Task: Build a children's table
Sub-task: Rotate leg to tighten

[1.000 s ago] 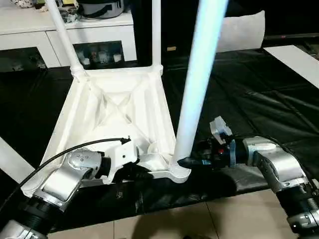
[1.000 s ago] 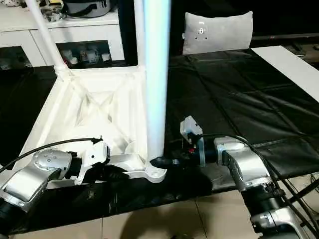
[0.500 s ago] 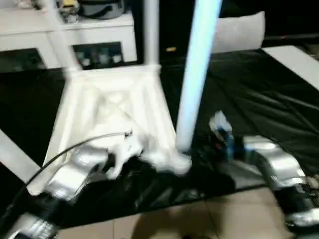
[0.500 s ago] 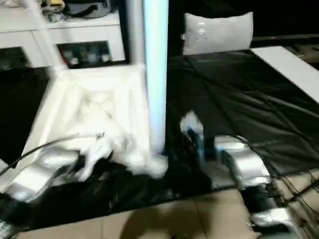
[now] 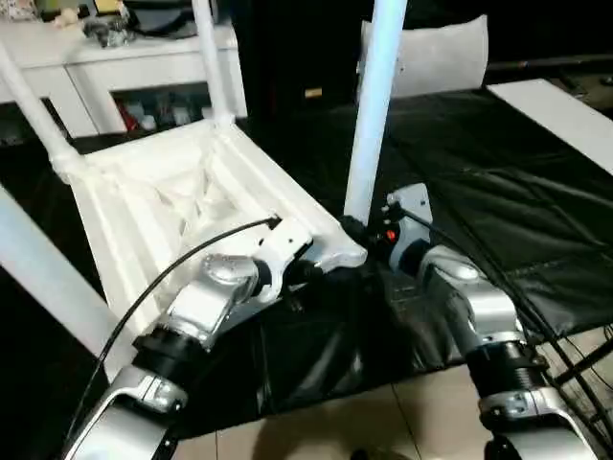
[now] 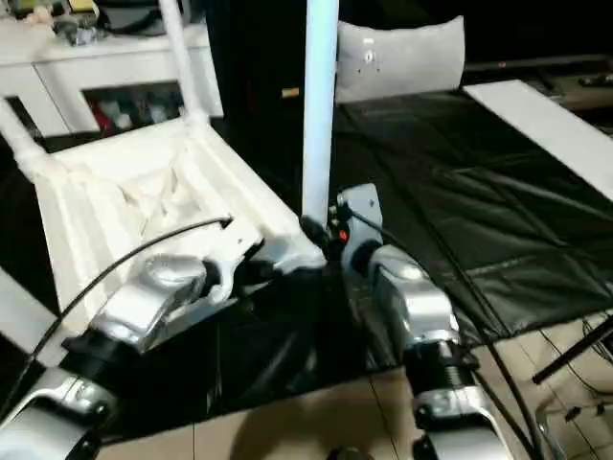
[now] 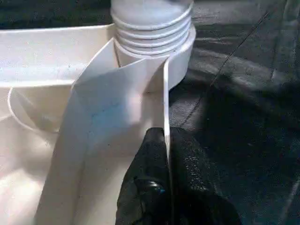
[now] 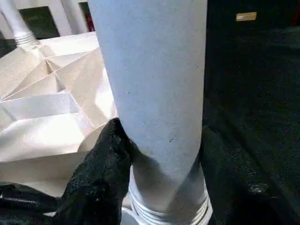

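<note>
The white tabletop [image 5: 163,206] lies upside down on the black mat, ribbed underside up. Legs rise from its corners. The nearest leg [image 5: 374,105] stands in the near right corner socket [image 7: 154,51], its threaded end showing at the socket's mouth. My left gripper [image 5: 311,271] is shut on the thin rim wall [image 7: 165,93] just beside that socket. My right gripper [image 5: 356,230] comes in from the right, and its black fingers [image 8: 110,154] press on both sides of that leg low down. Other legs [image 5: 211,57] [image 5: 34,105] stand at the far corners, and one [image 5: 43,268] is at the left.
A black mat [image 5: 498,192] covers the table under the work, with pale floor tiles [image 5: 383,422] below its near edge. A white cabinet [image 5: 86,67] with glass doors stands at the back left, a grey cushion [image 5: 431,57] behind the leg, and a white board [image 5: 560,110] at the right.
The whole view has shifted. The tabletop now sits turned against the mat's edge, its held corner further from me. Both grippers have stayed at that corner, and the right fingers now hug the leg.
</note>
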{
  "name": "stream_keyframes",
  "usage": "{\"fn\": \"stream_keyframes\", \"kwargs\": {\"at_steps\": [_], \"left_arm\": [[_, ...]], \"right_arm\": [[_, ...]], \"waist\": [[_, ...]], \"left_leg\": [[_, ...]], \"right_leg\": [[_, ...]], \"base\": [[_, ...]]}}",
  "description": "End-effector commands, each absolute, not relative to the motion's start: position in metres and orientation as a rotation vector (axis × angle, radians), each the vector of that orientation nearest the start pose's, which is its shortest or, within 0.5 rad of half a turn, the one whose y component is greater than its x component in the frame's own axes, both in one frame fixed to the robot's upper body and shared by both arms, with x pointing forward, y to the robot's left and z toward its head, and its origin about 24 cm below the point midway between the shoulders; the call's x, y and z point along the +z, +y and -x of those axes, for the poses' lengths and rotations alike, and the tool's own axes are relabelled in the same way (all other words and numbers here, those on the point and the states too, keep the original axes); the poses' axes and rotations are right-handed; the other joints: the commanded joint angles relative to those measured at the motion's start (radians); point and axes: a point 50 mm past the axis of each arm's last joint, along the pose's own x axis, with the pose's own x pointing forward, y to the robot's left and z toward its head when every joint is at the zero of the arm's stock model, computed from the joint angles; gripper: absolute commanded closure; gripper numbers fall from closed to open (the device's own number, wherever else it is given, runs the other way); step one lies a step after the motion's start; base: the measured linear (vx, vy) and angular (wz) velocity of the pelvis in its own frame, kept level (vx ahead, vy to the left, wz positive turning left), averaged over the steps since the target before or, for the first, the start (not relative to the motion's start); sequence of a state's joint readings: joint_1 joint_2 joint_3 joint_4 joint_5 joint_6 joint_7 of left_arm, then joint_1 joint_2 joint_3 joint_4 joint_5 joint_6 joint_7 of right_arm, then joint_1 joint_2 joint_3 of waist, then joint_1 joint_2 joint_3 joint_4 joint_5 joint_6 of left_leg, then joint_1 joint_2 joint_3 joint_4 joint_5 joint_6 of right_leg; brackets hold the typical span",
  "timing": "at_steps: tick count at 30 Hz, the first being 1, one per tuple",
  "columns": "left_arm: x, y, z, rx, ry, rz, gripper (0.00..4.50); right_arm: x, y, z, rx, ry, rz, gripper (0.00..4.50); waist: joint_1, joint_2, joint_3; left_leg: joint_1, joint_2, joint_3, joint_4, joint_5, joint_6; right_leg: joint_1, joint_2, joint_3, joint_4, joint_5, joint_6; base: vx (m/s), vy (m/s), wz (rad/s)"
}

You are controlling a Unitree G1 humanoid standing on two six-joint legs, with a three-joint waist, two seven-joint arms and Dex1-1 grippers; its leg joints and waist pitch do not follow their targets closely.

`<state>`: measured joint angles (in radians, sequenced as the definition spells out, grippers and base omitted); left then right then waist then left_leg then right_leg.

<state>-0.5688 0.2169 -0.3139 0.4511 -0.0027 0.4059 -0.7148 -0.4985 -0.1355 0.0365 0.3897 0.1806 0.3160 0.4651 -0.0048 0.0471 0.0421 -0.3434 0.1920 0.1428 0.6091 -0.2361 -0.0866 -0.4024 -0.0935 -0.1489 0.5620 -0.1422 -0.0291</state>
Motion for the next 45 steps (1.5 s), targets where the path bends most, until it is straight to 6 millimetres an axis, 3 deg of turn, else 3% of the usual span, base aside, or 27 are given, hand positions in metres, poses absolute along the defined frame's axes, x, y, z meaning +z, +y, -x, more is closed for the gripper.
{"fn": "stream_keyframes", "kwargs": {"at_steps": [1,6,8,10,13,14,18,21,23,27,29,34,45], "left_arm": [[0.048,0.085,-0.320,-1.014,0.410,-0.341,4.50],[0.044,0.097,-0.316,-1.050,0.414,-0.376,4.50],[0.043,0.101,-0.314,-1.078,0.412,-0.388,4.50],[0.043,0.104,-0.312,-1.104,0.405,-0.403,4.50],[0.043,0.110,-0.303,-1.223,0.396,-0.446,4.50],[0.042,0.112,-0.300,-1.267,0.399,-0.463,4.50],[0.041,0.120,-0.291,-1.398,0.411,-0.504,4.50],[0.043,0.124,-0.284,-1.511,0.424,-0.527,4.50],[0.044,0.125,-0.281,-1.561,0.433,-0.539,4.50],[0.044,0.125,-0.278,-1.627,0.442,-0.559,4.50],[0.044,0.124,-0.276,-1.660,0.440,-0.574,4.50],[0.044,0.121,-0.274,-1.700,0.437,-0.591,4.50],[0.043,0.124,-0.275,-1.668,0.443,-0.531,4.50]], "right_arm": [[0.056,-0.121,-0.325,0.640,0.262,-0.055,1.85],[0.060,-0.142,-0.318,0.695,0.230,-0.085,1.43],[0.060,-0.154,-0.315,0.714,0.230,-0.008,1.36],[0.061,-0.160,-0.314,0.724,0.229,0.030,1.02],[0.068,-0.176,-0.310,0.799,0.206,0.137,0.91],[0.070,-0.181,-0.308,0.842,0.216,0.161,0.65],[0.077,-0.186,-0.298,1.042,0.265,0.148,0.65],[0.081,-0.184,-0.291,1.196,0.293,0.139,0.65],[0.081,-0.180,-0.286,1.279,0.311,0.128,0.65],[0.079,-0.173,-0.279,1.392,0.350,0.107,1.03],[0.078,-0.169,-0.282,1.399,0.350,0.118,1.21],[0.075,-0.161,-0.284,1.451,0.371,0.091,1.66],[0.074,-0.161,-0.275,1.505,0.401,-0.003,2.42]], "waist": [[0.014,-0.005,-0.067],[0.031,-0.010,-0.072],[0.037,-0.008,-0.073],[0.042,-0.009,-0.069],[0.050,-0.007,-0.065],[0.051,0.000,-0.064],[0.061,-0.005,-0.063],[0.072,-0.010,-0.066],[0.080,-0.008,-0.066],[0.097,-0.016,-0.067],[0.105,-0.014,-0.067],[0.107,-0.016,-0.067],[0.113,-0.018,-0.069]], "left_leg": [[-0.019,0.023,0.002,-0.071,-0.075,0.101],[-0.020,0.027,0.005,-0.067,-0.007,0.139],[-0.022,0.027,0.005,-0.065,0.017,0.147],[-0.021,0.026,0.008,-0.066,-0.002,0.141],[-0.016,0.028,0.009,-0.070,-0.059,0.119],[-0.013,0.028,0.009,-0.071,-0.073,0.115],[-0.012,0.030,0.009,-0.073,-0.102,0.120],[-0.011,0.036,0.009,-0.072,-0.085,0.128],[-0.011,0.039,0.010,-0.070,-0.067,0.134],[-0.009,0.042,0.012,-0.071,-0.051,0.127],[-0.007,0.042,0.012,-0.072,-0.050,0.110],[-0.008,0.039,0.013,-0.074,-0.069,0.090],[-0.010,0.040,0.014,-0.071,-0.040,0.092]], "right_leg": [[0.069,-0.062,0.056,-0.062,-0.300,-0.143],[0.073,-0.063,0.061,-0.046,-0.208,-0.172],[0.073,-0.061,0.059,-0.042,-0.194,-0.175],[0.070,-0.061,0.058,-0.048,-0.246,-0.164],[0.067,-0.061,0.059,-0.056,-0.321,-0.138],[0.064,-0.059,0.059,-0.058,-0.338,-0.134],[0.065,-0.058,0.060,-0.058,-0.352,-0.133],[0.065,-0.058,0.061,-0.051,-0.314,-0.149],[0.062,-0.059,0.063,-0.045,-0.293,-0.162],[0.060,-0.062,0.066,-0.042,-0.293,-0.165],[0.059,-0.064,0.068,-0.043,-0.302,-0.161],[0.061,-0.063,0.067,-0.045,-0.317,-0.151],[0.063,-0.061,0.067,-0.041,-0.293,-0.150]], "base": [[0.000,0.000,0.00],[0.000,0.000,0.00],[0.000,0.000,0.00],[0.000,0.000,0.00],[0.000,0.000,0.00],[0.000,0.000,0.00],[0.000,0.000,0.00],[0.000,0.000,0.00],[0.000,0.000,0.00],[0.000,0.000,0.00],[0.000,0.000,0.00],[0.000,0.000,0.00],[0.000,0.000,0.00]]}}
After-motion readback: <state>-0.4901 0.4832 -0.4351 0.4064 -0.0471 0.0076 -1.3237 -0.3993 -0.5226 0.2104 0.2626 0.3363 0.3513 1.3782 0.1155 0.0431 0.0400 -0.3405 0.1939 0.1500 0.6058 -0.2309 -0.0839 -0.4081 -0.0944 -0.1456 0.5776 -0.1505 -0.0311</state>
